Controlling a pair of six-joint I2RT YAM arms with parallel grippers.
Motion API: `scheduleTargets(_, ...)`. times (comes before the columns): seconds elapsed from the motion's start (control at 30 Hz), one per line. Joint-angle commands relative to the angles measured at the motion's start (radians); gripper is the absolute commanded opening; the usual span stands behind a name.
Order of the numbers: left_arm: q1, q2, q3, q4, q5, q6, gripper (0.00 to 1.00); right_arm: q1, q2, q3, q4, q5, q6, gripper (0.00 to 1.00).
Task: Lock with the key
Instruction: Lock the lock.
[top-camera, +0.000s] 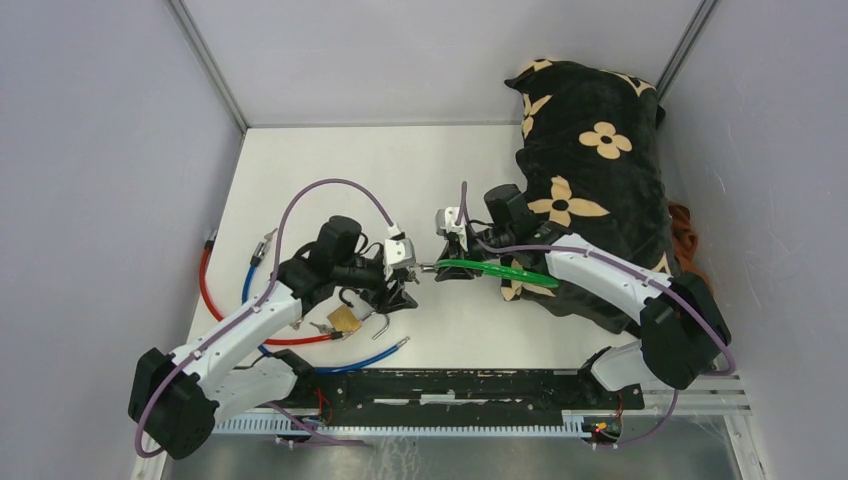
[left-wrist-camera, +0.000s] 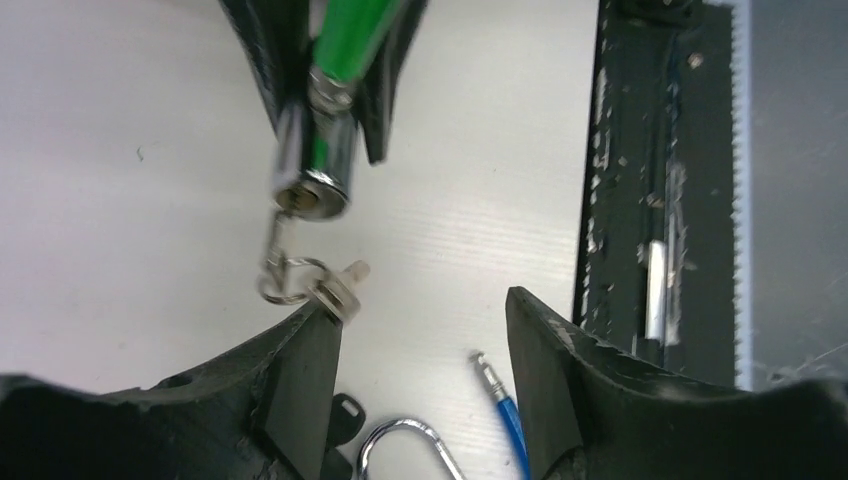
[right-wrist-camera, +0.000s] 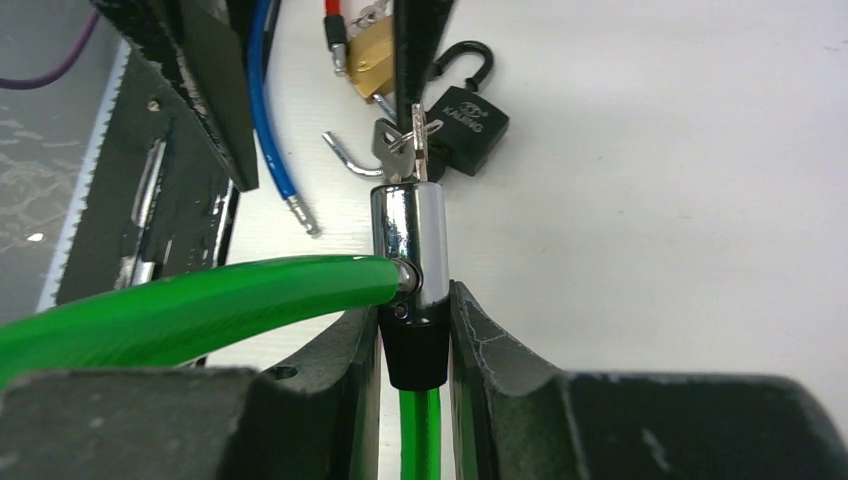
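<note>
Obs: right gripper (right-wrist-camera: 414, 312) held the green cable lock (right-wrist-camera: 408, 230) by its barrel, key (left-wrist-camera: 276, 232) seated in its end just ahead of the open left gripper (left-wrist-camera: 418, 303); next grip should take the key head, not the ring (left-wrist-camera: 285, 285)

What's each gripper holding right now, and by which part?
The right gripper clamps the green cable lock by the black collar behind its chrome barrel. The left gripper stands open, holding nothing.

Left arm (top-camera: 235, 335), right arm (top-camera: 605, 272) — white shells, black joints, purple cable (top-camera: 320, 185) looped along each; hand fingers (left-wrist-camera: 300, 390) black, wedge-shaped.
</note>
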Motion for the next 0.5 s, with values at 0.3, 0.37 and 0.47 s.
scheduleTargets(0.3,0.03,-0.08,0.095,-0.114,-0.113,0.43,0.83,-0.018,-0.037,-0.028,0.102,0.039,0.007,0.0)
scheduleTargets(0.37,0.03,-0.087,0.11,-0.079,-0.021,0.421,0.84,-0.017,-0.042,-0.027,0.105,0.037,0.013,0.0)
scheduleTargets(0.47,0.015,-0.079,0.118,0.022,0.062,0.351,0.84,-0.017,-0.05,-0.027,0.112,0.036,0.021,0.0)
